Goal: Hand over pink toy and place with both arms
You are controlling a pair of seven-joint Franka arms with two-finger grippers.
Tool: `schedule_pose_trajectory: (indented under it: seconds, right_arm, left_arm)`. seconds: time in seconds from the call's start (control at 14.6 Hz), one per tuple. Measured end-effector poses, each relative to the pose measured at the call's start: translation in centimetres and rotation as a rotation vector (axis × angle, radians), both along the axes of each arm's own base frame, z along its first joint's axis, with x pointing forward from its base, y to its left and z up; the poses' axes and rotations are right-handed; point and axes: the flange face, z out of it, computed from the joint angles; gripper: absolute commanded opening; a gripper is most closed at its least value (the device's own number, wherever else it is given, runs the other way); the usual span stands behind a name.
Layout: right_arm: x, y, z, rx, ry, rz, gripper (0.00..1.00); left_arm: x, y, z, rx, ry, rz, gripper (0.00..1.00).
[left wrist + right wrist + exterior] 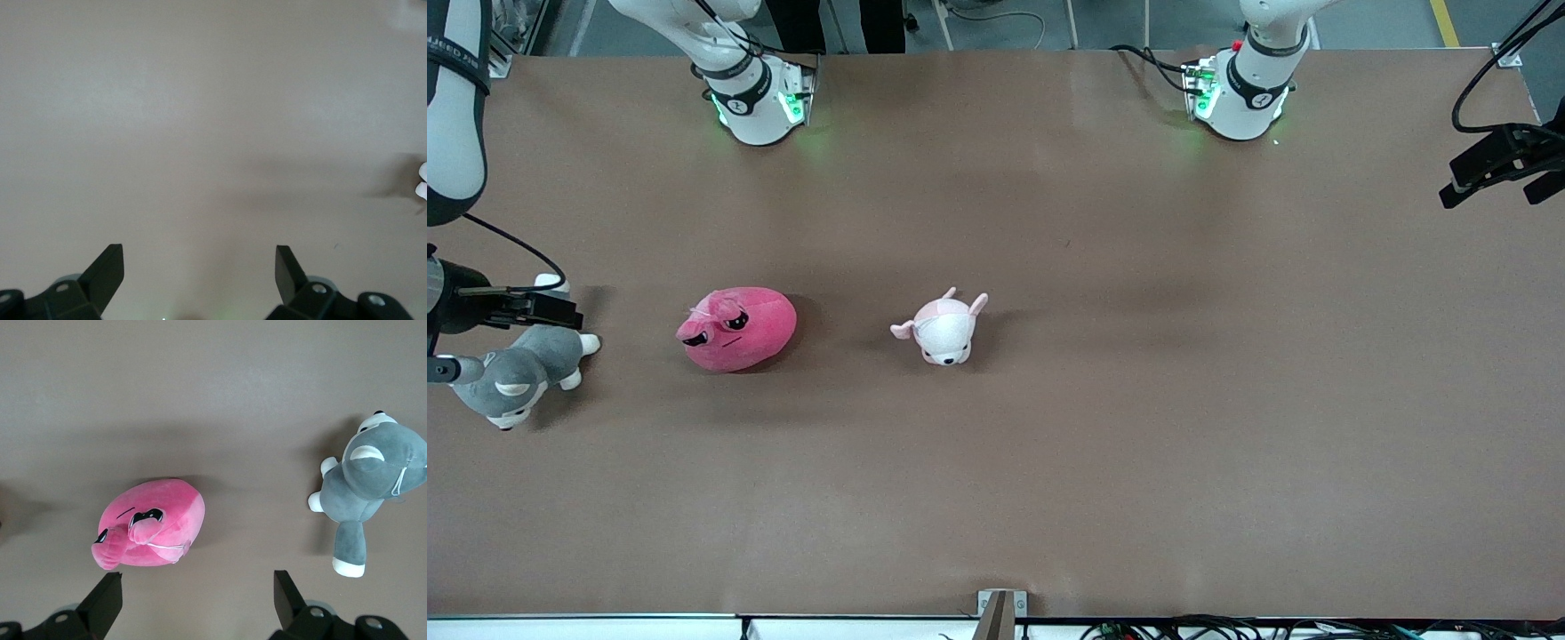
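The pink toy (736, 329) lies on the brown tabletop (1138, 400) toward the right arm's end, between the grey-and-white husky plush (520, 373) and the small pink-and-white puppy plush (944, 327), apart from both. The right gripper (197, 603) hangs above the tabletop with its fingers spread and empty, the pink toy (152, 527) and husky (370, 483) below it. The left gripper (199, 273) waits over bare tabletop at the left arm's end, fingers spread wide, holding nothing.
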Motion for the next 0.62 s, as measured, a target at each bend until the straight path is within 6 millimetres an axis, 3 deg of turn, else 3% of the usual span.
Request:
schedule_pose_trajectory:
  seconds: [0.34,0.62]
  right_arm:
    - [0.1,0.2,1.5,-0.006,-0.028,0.004,1.0]
    - [-1.1,1.2,3.4,-0.001,-0.009,0.02,1.0]
  left_arm:
    - [0.1,-0.3,0.0,-0.001,-0.003,-0.005,1.0]
    - [0.1,-0.3,0.0,-0.004,-0.004,-0.008,1.0]
